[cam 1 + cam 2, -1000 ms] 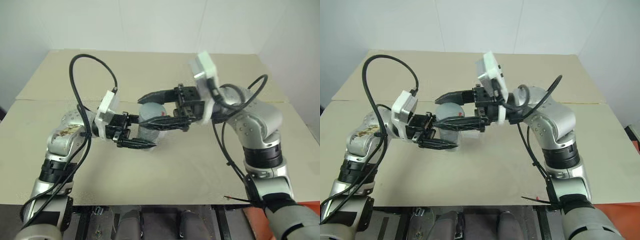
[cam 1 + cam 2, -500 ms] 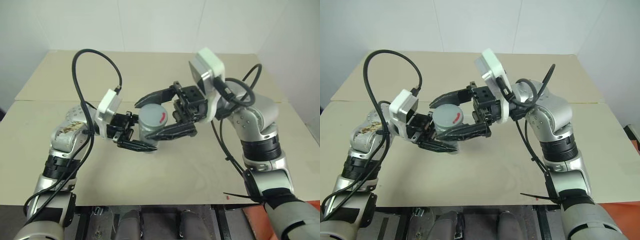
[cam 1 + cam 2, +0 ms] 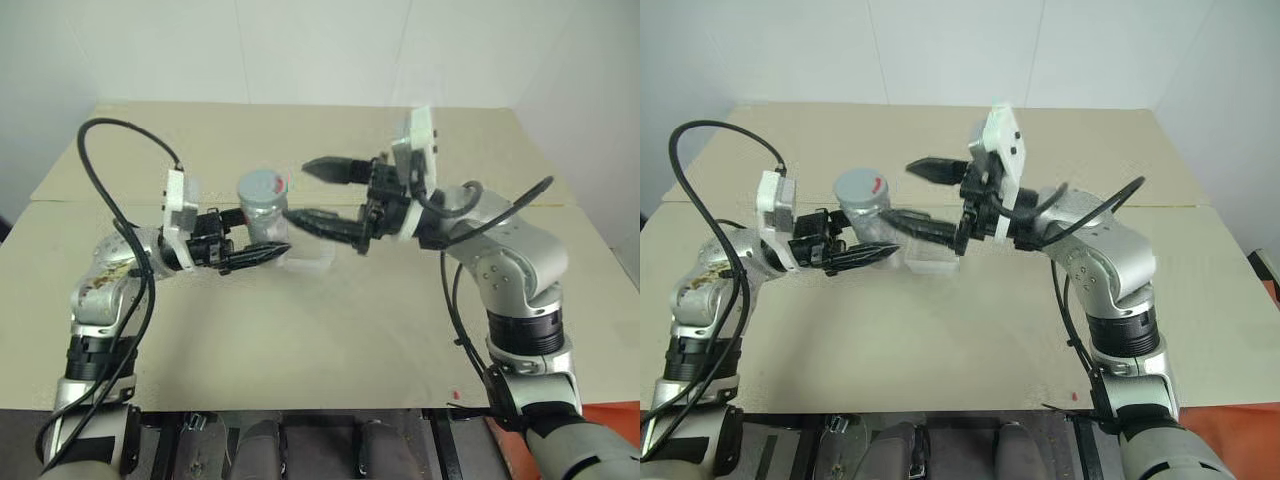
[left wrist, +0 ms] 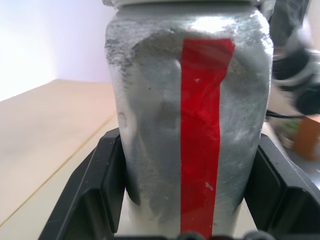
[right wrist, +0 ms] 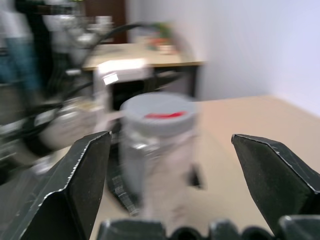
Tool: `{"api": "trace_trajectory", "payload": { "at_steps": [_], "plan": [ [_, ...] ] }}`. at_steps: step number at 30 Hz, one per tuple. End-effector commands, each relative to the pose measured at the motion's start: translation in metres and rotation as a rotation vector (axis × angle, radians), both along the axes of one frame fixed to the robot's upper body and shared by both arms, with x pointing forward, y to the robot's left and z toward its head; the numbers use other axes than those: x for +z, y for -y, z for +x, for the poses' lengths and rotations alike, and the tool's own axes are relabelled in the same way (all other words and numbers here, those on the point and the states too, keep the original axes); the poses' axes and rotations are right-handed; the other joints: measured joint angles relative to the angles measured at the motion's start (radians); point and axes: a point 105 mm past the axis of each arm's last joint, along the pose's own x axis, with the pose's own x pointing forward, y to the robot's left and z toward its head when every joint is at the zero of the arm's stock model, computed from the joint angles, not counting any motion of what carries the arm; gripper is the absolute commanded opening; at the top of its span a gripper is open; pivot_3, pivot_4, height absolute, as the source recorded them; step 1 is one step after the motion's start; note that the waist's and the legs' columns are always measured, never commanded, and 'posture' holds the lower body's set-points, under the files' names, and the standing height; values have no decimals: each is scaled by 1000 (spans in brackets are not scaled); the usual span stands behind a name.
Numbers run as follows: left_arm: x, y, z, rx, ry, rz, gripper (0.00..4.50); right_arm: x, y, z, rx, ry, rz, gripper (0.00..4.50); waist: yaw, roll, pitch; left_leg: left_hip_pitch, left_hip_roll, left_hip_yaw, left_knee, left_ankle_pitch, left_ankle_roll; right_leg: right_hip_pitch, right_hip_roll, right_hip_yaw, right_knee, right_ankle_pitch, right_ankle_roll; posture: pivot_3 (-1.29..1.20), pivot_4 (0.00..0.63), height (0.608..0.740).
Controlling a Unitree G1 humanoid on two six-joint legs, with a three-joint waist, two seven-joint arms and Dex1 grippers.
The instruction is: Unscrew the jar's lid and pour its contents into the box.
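Observation:
My left gripper (image 3: 264, 238) is shut on the silvery jar (image 3: 262, 218) and holds it upright above the table. The red label stripe (image 4: 200, 130) faces the left wrist view, with a black finger (image 4: 92, 195) on each side of it. On top of the jar sits the grey lid (image 3: 263, 184). To the jar's right, my right gripper (image 3: 313, 196) is open and points at the lid without touching it. The translucent white box (image 3: 310, 263) lies on the table just below and right of the jar. The contents are hidden inside the jar.
The beige table (image 3: 330, 330) extends on all sides, with a seam (image 3: 90, 200) across its far part. White walls stand behind it. Black cables (image 3: 110, 140) loop over both arms.
My right gripper has opened, let go of the lid and drawn back to the right. My left gripper has carried the jar left and turned it upright.

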Motion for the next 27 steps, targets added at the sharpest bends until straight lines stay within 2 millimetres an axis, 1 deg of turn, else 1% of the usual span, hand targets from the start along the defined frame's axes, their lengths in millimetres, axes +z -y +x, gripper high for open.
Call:
{"api": "trace_trajectory", "payload": {
  "at_steps": [1, 6, 8, 9, 12, 16, 24, 27],
  "plan": [
    [9, 9, 9, 133, 77, -19, 2837, 14, 0, -5, -98, 43, 30, 4470, 2, 0, 0, 0, 0, 0, 0, 0, 0, 0, 0, 0, 0, 0, 0, 0, 150, 740],
    [8, 20, 25, 288, 75, -52, 2837, 9, -16, -8, -149, 8, 27, 4470, 1, 0, 0, 0, 0, 1, 0, 0, 0, 0, 0, 0, 0, 0, 0, 0, 150, 740],
    [7, 24, 27, 316, 73, -55, 2837, 6, -21, -5, -174, -8, 17, 4470, 0, 0, 0, 0, 0, 1, 0, 0, 0, 0, 0, 0, 0, 0, 0, 0, 150, 740],
    [6, 25, 28, 326, 72, -60, 2837, 3, -23, -1, -205, -11, 0, 4470, -1, 0, 0, 0, 0, 1, 0, 0, 0, 0, 0, 0, 0, 0, 0, 0, 150, 740],
    [3, 30, 24, 317, 67, -69, 2837, -4, -29, 10, -270, -29, -33, 4470, -4, 0, 0, 0, 0, 1, 0, 0, 0, 0, 0, 0, 0, 0, 0, 0, 150, 740],
    [1, 30, 21, 316, 70, -59, 2837, -7, -32, 20, -330, -31, -54, 4470, -4, 0, 0, 0, 0, 2, 0, 0, 0, 0, 0, 0, 0, 0, 0, 0, 150, 740],
    [-3, 29, 17, 321, 66, -45, 2837, -6, -36, 23, -350, -25, -49, 4470, -3, 0, 0, 0, 0, 2, 0, 0, 0, 0, 0, 0, -1, 0, 0, 0, 150, 740],
    [-3, 29, 17, 323, 65, -37, 2837, -2, -35, 24, -354, -15, -40, 4470, -3, 0, 0, 0, 0, 2, 0, 0, 0, 0, 0, 0, -1, 0, 0, 0, 150, 740]
  ]
}}
